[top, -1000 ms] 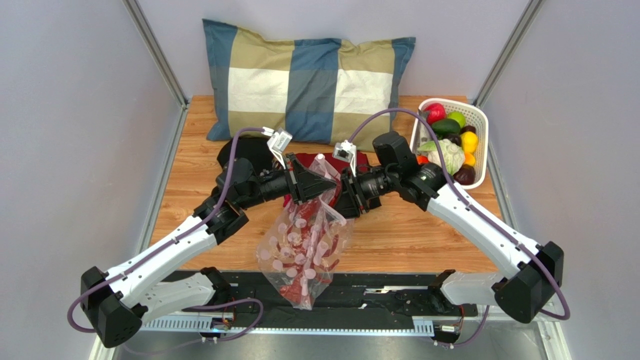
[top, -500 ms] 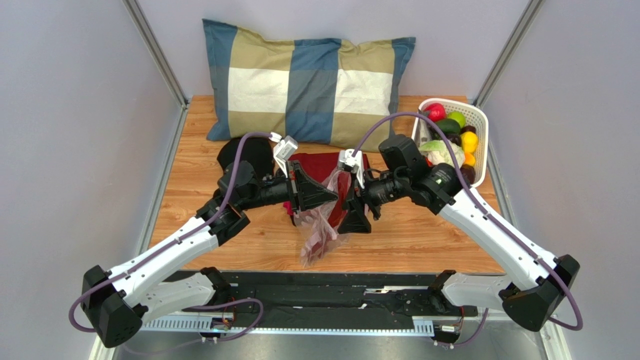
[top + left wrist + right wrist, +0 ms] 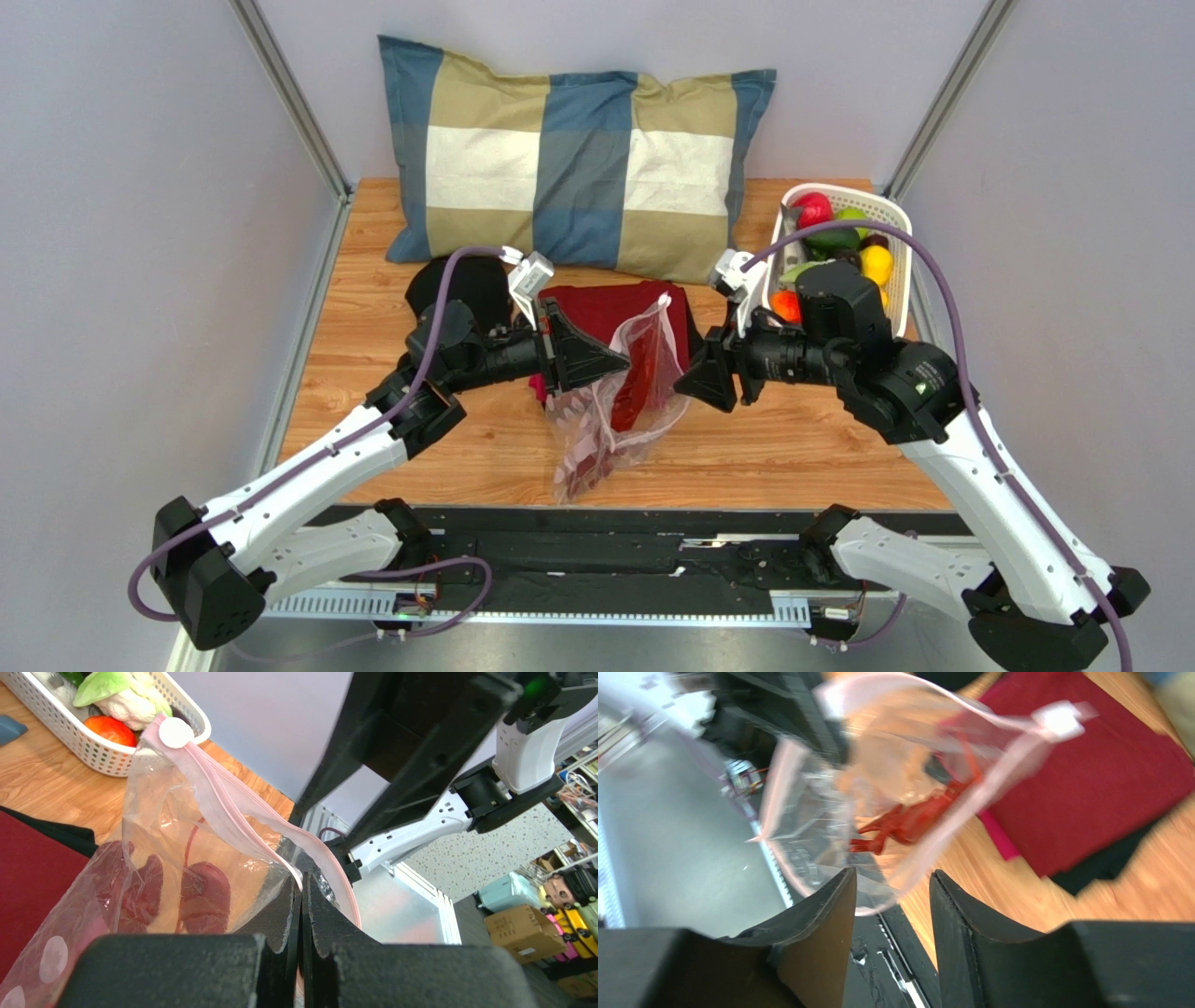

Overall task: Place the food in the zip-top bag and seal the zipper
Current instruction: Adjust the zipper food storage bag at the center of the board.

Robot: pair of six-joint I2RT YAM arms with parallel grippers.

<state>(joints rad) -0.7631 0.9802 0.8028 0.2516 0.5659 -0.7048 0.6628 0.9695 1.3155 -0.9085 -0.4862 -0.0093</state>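
Note:
The clear zip-top bag hangs over the table from my left gripper. In the left wrist view the left gripper is shut on the bag's mouth edge by the pink zipper. The zipper's white slider sits at the far end. Dark red food lies inside the bag, also seen as red food in the right wrist view. My right gripper is open, just right of the bag and apart from it; the right gripper holds nothing. More food fills the white basket.
A folded red cloth lies under the bag's far end, on a black cloth. A checked pillow lies along the back of the wooden table. The basket stands at the back right corner.
My right gripper let go of the bag's mouth and drew back to the right. The bag now hangs from the left gripper alone, its mouth swung toward the right.

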